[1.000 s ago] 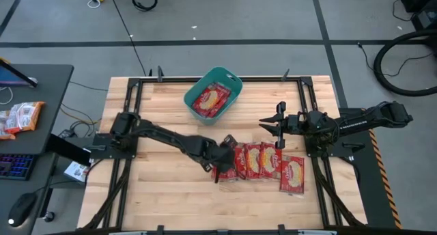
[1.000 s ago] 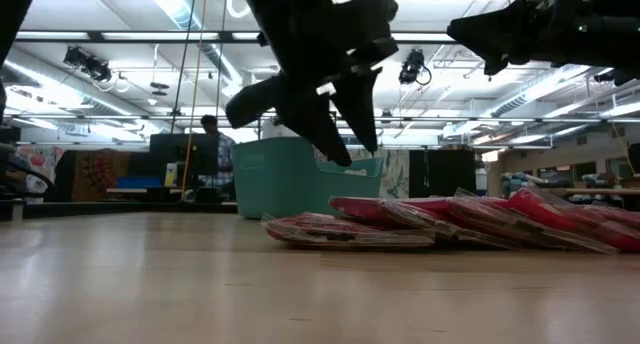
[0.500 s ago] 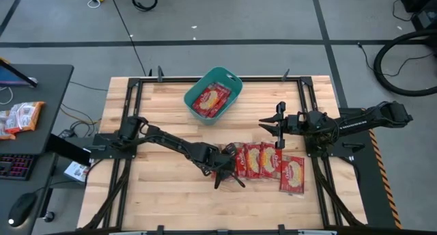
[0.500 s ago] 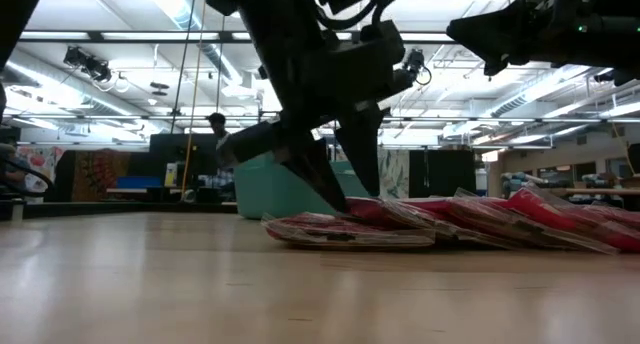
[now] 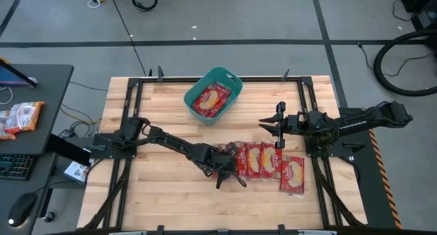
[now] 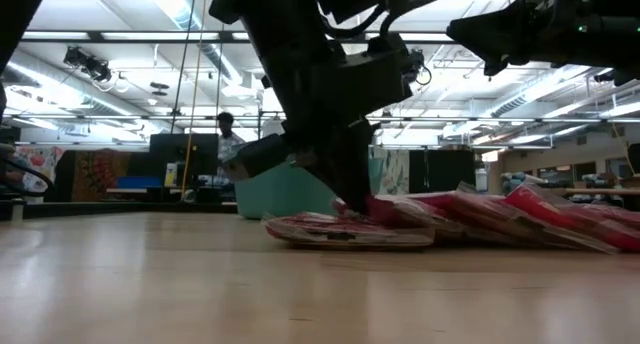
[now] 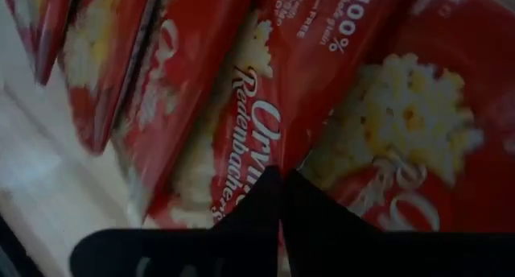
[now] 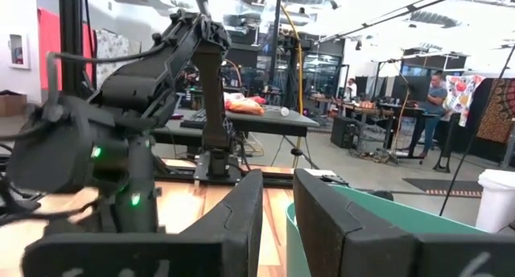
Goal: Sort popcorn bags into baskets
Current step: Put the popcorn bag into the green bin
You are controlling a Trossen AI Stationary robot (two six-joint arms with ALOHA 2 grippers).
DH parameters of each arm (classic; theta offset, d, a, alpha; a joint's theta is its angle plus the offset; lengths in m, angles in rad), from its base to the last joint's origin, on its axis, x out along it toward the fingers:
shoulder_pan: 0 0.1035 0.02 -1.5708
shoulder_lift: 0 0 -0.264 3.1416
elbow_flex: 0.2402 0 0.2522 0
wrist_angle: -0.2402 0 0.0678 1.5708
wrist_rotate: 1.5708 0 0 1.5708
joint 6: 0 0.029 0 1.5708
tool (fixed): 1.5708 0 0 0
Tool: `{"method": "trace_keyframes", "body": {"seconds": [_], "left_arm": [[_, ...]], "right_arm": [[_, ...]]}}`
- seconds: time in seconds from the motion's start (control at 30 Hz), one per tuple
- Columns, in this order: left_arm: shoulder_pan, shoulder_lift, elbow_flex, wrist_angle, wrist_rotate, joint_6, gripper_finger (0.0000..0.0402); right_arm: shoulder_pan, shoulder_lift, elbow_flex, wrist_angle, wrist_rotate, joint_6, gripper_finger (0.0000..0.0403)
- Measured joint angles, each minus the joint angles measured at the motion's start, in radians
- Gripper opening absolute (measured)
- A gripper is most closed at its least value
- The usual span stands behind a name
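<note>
From my seat the near half of the worktop [image 5: 157,194] is bare wood, with open room along the 6 and 7 o'clock edges. The left hand [image 5: 229,175] sits just past that, low at the 9 o'clock end of the row of popcorn bags [image 5: 270,163], its fingers pinched together on the edge of the end bag [image 6: 345,230]; the left wrist view shows the two dark tips meeting over red wrapper. I count at least five bags in the fanned row from above, overlapping one another, the last one at 4 o'clock lying a little nearer the front edge. How many lie under the overlaps I cannot tell, and the left arm covers part of the end bag.

The right hand [image 5: 268,123] hangs above the worktop at about 2 o'clock, clear of the row, fingers parted with a narrow gap and nothing between them. There is open wood between it and the basket.

Farthest off, at 12 o'clock near the back edge, stands one teal basket [image 5: 232,80] set at an angle, with at least one popcorn bag [image 5: 210,99] lying flat inside. In the low view the left arm hides most of the basket.

Off the worktop at 9 o'clock, an orange-and-white packet [image 5: 19,117] lies on a dark desk, cut by the picture's edge.
</note>
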Motion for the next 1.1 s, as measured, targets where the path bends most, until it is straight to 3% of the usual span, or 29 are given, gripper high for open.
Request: {"method": "trace_keyframes", "body": {"seconds": [0.37, 0.63, 0.8, 1.1], "left_arm": [[0.006, -0.207, 0.000, -0.121, 0.004, -0.123, 0.0002], [0.022, -0.307, 0.000, -0.121, -0.146, -0.048, 0.0001], [0.089, -0.326, 0.002, -0.100, -0.251, -0.092, 0.0001], [0.261, -0.326, 0.002, -0.098, -0.284, -0.358, 0.0001]], "right_arm": [[0.000, 0.000, 0.000, -0.001, 0.000, 0.008, 0.0078], [0.000, 0.000, 0.000, 0.001, 0.000, 0.008, 0.0078], [0.000, 0.000, 0.000, 0.003, -0.001, 0.008, 0.0078], [0.000, 0.000, 0.000, 0.003, -0.001, 0.008, 0.0078]]}}
